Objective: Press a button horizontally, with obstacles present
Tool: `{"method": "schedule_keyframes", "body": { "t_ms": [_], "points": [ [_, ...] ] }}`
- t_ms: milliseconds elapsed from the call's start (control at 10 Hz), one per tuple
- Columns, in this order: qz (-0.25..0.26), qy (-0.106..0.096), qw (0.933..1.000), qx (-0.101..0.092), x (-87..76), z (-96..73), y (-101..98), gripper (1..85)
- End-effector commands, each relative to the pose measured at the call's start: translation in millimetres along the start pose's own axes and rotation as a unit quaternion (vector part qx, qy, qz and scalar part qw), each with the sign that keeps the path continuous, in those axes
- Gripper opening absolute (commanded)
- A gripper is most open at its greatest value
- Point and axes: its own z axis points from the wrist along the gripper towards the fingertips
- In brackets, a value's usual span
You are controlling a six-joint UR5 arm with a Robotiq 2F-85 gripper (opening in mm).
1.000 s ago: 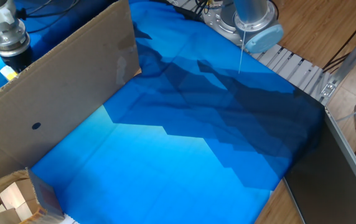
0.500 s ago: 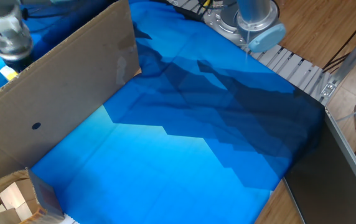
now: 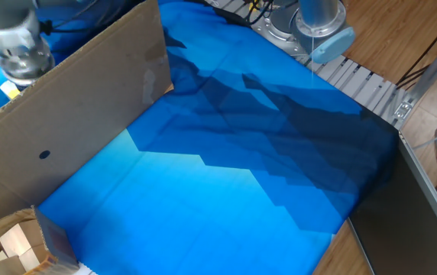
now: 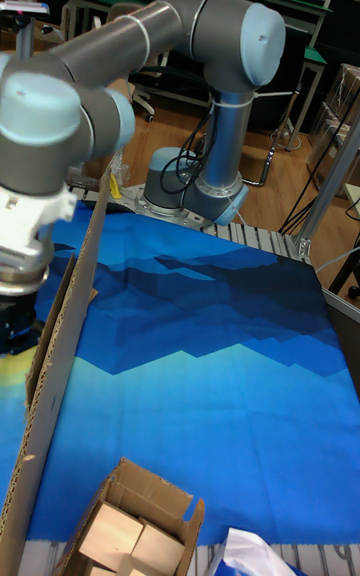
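Fixed view: button (image 3: 6,89) below hand (image 3: 24,75)

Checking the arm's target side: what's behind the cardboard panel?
Behind the cardboard panel: the gripper and a yellow sliver of the button. Its fingertips and the rest are hidden.

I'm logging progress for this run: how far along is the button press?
Done: the gripper is already behind the cardboard panel, on the button's side. In hand: it hangs just above the yellow button, which peeks over the panel's top edge. Left: the horizontal push itself; no contact shows. The panel hides the jaws, so their state cannot be told.
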Motion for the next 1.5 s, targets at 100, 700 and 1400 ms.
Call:
{"method": "schedule_keyframes", "body": {
  "t_ms": [100, 700, 1400],
  "points": [
    [-0.024, 0.024, 0.9983, -0.047, 8.3, -63.3, -28.6, 1.0],
    [-0.023, 0.013, 0.9990, -0.035, 20.4, -80.6, -50.0, 1.0],
    [-0.074, -0.092, 0.9893, -0.086, -32.8, -84.8, -20.9, 1.0]
  ]
}}
